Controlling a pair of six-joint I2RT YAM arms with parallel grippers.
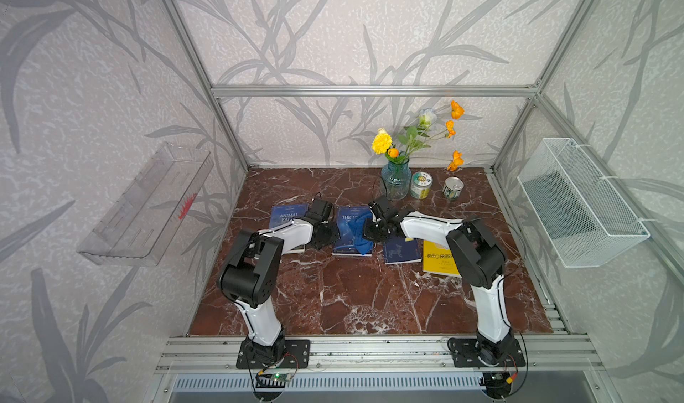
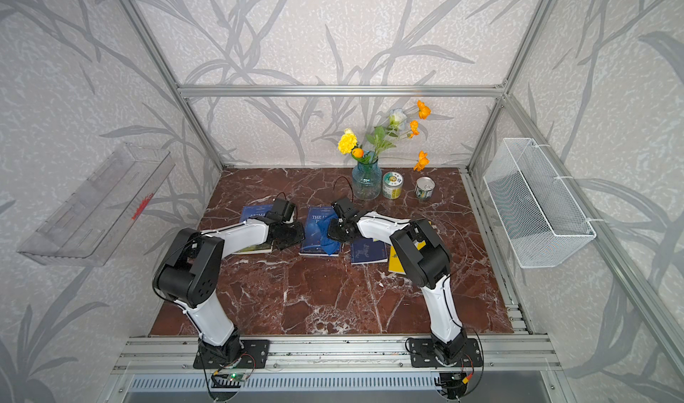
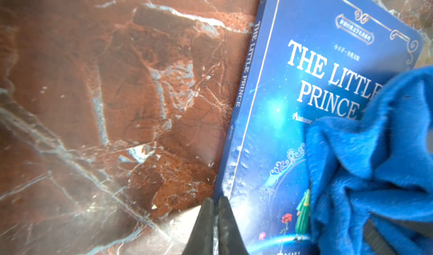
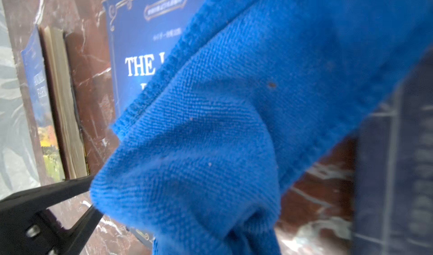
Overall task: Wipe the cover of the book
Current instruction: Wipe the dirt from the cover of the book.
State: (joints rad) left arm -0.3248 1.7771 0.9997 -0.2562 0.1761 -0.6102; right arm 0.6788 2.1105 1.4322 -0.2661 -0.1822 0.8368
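Observation:
The book [image 1: 348, 221], a blue "The Little Prince", lies flat mid-table in both top views [image 2: 314, 223]. A crumpled blue cloth [image 1: 361, 236] rests on its right half and covers part of the title [image 3: 375, 160]. My right gripper [image 1: 374, 232] is shut on the cloth, which fills the right wrist view [image 4: 234, 101] and hides the fingertips. My left gripper [image 3: 216, 203] is shut on nothing, with its tips at the book's spine edge [image 3: 243, 89] near the lower corner. In a top view, that gripper [image 1: 327, 236] sits just left of the book.
An "Animal Farm" book [image 1: 287, 216] lies partly under the left arm. Right of the book are a dark blue notebook [image 1: 401, 251] and a yellow book [image 1: 438, 260]. Behind stand a flower vase [image 1: 396, 179] and two cans [image 1: 421, 185] [image 1: 453, 188]. A wire basket [image 1: 581, 205] hangs on the right wall.

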